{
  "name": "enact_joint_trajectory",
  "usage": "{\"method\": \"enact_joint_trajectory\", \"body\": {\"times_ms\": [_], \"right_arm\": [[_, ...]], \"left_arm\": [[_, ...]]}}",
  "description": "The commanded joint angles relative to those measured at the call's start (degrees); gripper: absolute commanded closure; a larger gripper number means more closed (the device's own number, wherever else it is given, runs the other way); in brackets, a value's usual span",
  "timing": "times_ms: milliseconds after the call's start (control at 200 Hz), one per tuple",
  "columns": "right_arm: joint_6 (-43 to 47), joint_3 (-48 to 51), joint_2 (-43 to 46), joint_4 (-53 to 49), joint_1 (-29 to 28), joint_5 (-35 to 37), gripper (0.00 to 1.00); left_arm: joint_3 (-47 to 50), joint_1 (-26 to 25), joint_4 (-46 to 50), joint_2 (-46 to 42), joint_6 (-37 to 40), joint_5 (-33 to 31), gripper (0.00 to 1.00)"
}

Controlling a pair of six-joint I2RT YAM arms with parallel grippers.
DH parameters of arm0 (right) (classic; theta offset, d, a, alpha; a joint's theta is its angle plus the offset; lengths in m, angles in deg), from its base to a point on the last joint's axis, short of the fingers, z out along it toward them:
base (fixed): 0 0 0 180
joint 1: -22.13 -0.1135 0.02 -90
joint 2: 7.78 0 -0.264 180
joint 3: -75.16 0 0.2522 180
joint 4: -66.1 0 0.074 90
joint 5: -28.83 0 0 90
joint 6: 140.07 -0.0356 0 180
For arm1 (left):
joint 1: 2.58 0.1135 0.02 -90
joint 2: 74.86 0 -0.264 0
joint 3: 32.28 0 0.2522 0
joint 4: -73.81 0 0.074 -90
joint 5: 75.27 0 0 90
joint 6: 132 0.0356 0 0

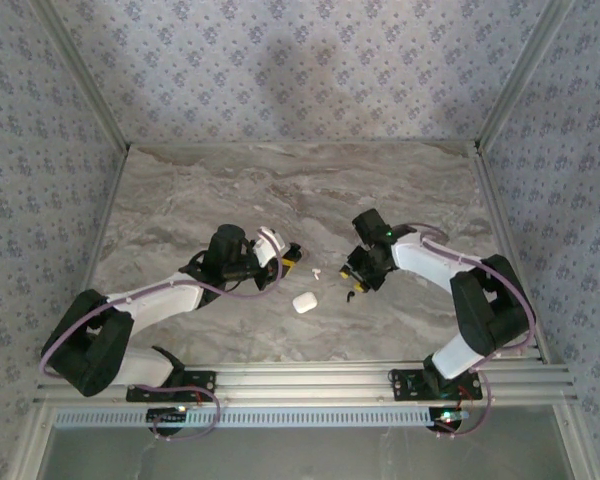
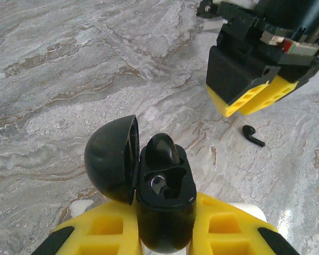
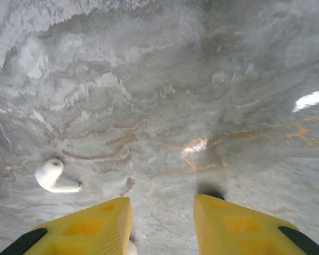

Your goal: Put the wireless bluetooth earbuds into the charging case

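— What's the room like?
— From above: papered walls, a veined marble worktop point(image 1: 230, 190). My left gripper point(image 1: 283, 258) and right gripper point(image 1: 363, 278) sit mid-worktop, with a white case point(image 1: 303, 302) between them, toward the near edge.
— Left wrist?
— Fingers clamped on the open black charging case point(image 2: 165, 212), a seated earbud point(image 2: 162, 151) inside. The loose black earbud point(image 2: 253, 136) lies flat beyond it, close below the right arm's fingers.
— Right wrist?
— Jaws partly apart, gripping nothing. A white earbud point(image 3: 53, 177) lies beside one finger. I'd say the right arm is nearer the loose one.
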Motion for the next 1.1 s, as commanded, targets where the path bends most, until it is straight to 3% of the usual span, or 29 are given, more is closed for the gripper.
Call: {"method": "enact_joint_trajectory", "body": {"times_ms": [0,190,500,1094], "right_arm": [[7.15,-4.18,0.05,-14.3,-0.27,2.52,0.63],[13.69,-10.48,-5.34,-24.2,-1.67,2.9,0.63],[16.93,-14.64,-12.79,-23.75,-2.9,2.02,0.63],[19.17,-16.93,-17.67,-22.19,-3.7,1.14,0.65]], "left_arm": [[-0.91,-0.17,-0.86,-1.28,-0.15,-0.08,0.87],[-0.91,-0.24,-0.92,-1.1,-0.15,-0.2,0.87],[-1.0,-0.29,-0.3,-1.27,0.47,-0.42,0.87],[-0.92,-0.21,-0.28,-0.84,0.55,-0.64,0.87]]}}
